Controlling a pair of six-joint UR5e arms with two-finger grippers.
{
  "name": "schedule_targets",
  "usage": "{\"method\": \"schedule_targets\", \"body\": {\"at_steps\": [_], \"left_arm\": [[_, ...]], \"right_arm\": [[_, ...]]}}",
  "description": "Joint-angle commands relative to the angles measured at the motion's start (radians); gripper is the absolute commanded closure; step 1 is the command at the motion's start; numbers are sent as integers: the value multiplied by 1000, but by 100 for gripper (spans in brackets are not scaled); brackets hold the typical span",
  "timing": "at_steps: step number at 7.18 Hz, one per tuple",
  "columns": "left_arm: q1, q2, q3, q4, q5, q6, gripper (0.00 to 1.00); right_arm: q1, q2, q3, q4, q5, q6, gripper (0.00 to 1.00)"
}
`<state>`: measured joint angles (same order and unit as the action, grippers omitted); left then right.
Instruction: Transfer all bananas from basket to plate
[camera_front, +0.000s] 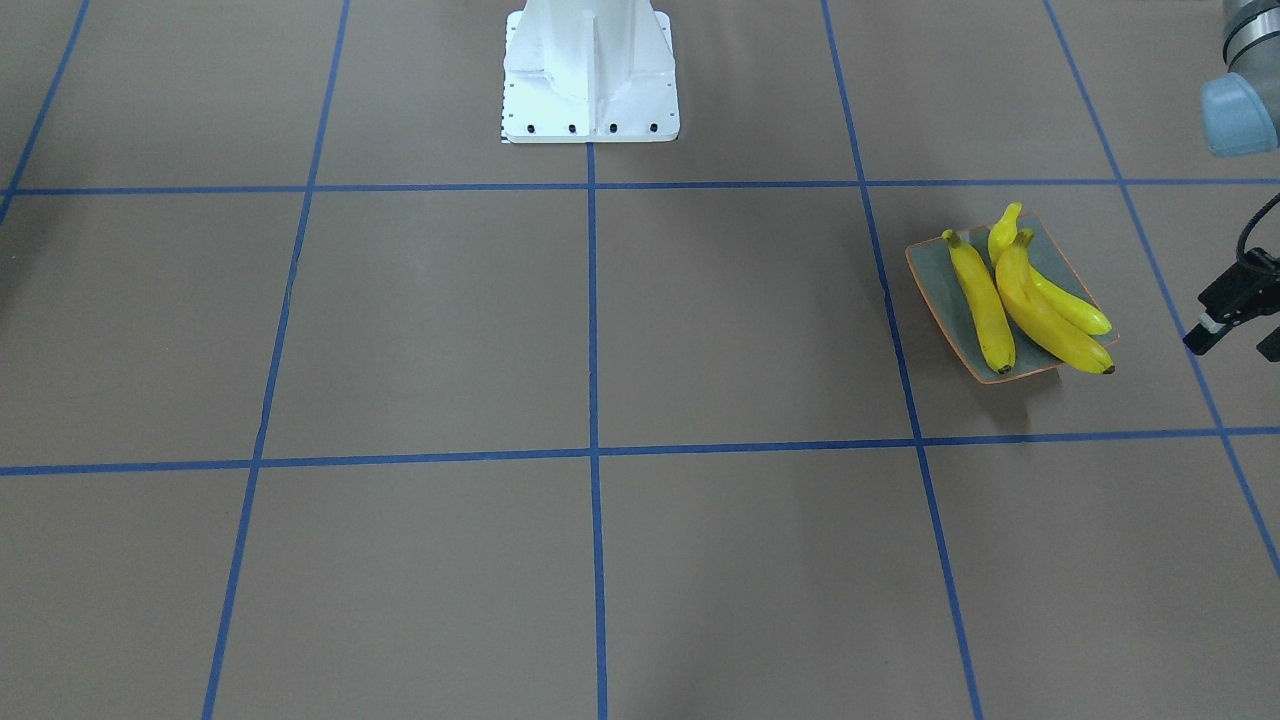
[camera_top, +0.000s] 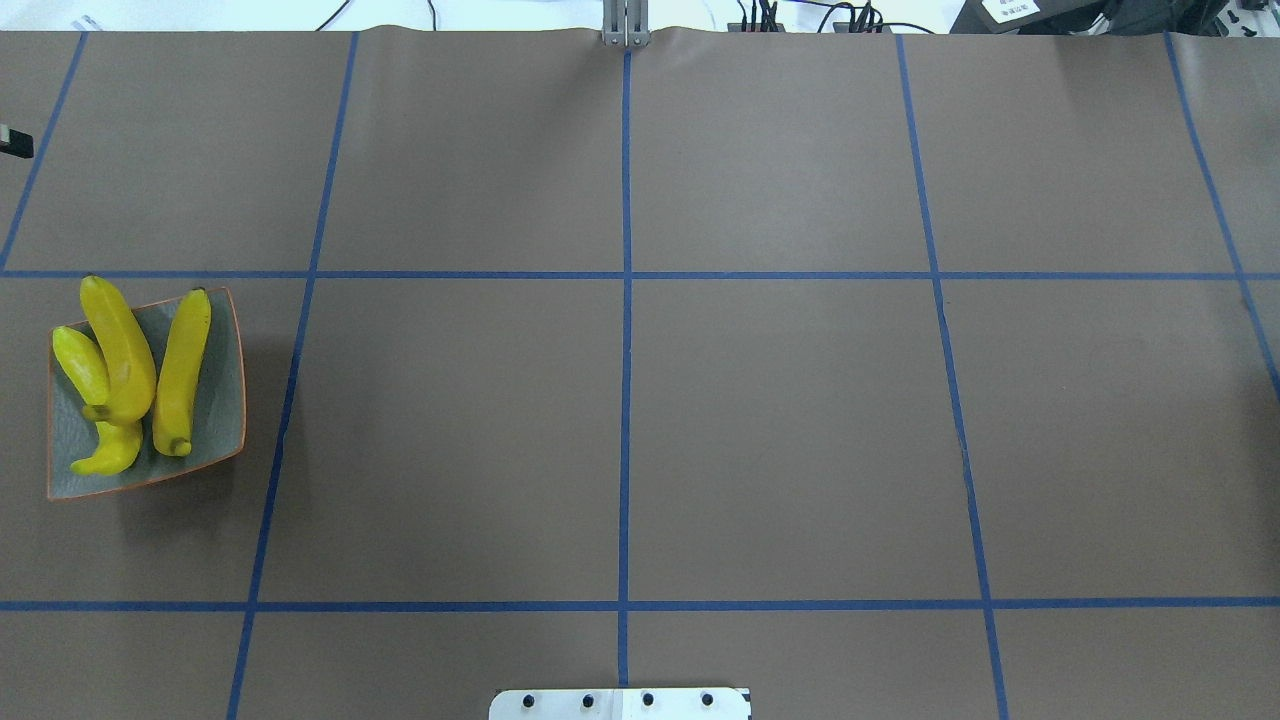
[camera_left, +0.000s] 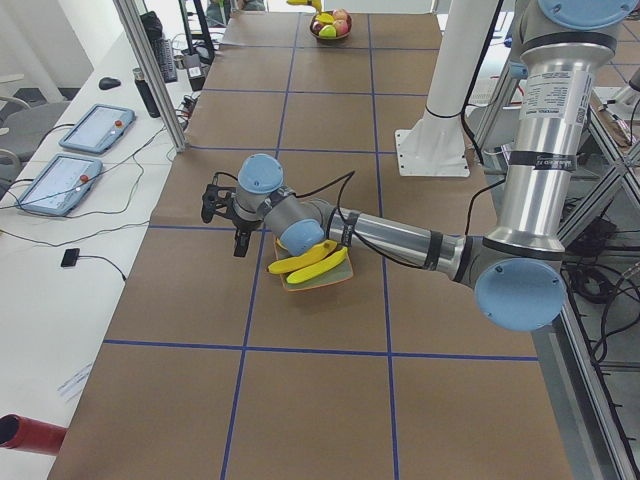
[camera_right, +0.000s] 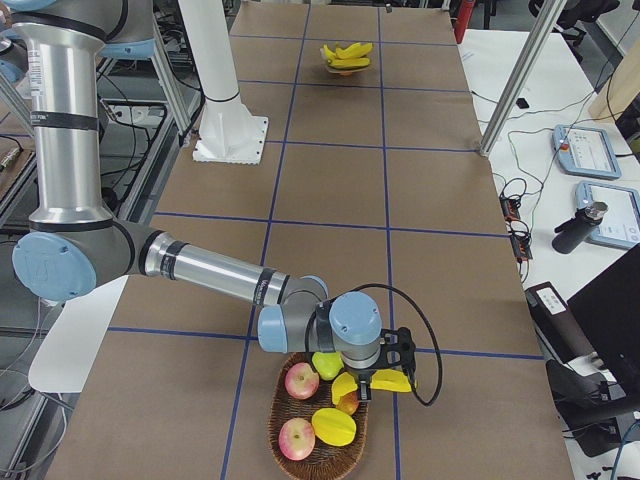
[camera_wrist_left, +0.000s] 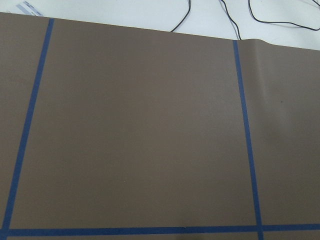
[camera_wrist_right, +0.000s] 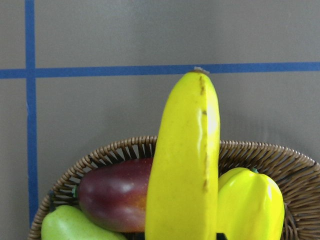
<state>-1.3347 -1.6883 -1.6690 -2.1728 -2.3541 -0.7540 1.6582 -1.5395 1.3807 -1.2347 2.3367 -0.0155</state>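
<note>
The grey-green plate (camera_front: 940, 290) with an orange rim sits on the robot's left side of the table and holds three bananas (camera_front: 1045, 315). In the overhead view the plate (camera_top: 215, 400) and its bananas (camera_top: 125, 350) lie at the far left. My left gripper (camera_front: 1235, 348) hovers open and empty just beyond the plate. At the other end, my right gripper (camera_right: 385, 372) is over the wicker basket (camera_right: 275, 420), shut on a fourth banana (camera_wrist_right: 185, 165) that stands clear above the basket's rim (camera_wrist_right: 280, 155).
The basket also holds a dark red fruit (camera_wrist_right: 115, 192), a green pear (camera_wrist_right: 70, 225), a yellow fruit (camera_wrist_right: 250, 205) and red apples (camera_right: 300, 380). The white robot pedestal (camera_front: 590, 70) stands mid-table. Aluminium posts (camera_right: 520, 70) and tablets (camera_left: 95, 125) line the operators' side.
</note>
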Motion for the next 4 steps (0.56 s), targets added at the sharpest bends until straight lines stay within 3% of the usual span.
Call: {"method": "schedule_targets", "body": {"at_steps": [1, 4], "left_arm": [[2, -43, 9, -2, -28, -43, 1], [41, -122, 9, -10, -30, -116, 1]], "right_arm": [[-38, 74, 12, -9, 125, 195, 100], [-211, 172, 115, -8, 171, 554, 100]]}}
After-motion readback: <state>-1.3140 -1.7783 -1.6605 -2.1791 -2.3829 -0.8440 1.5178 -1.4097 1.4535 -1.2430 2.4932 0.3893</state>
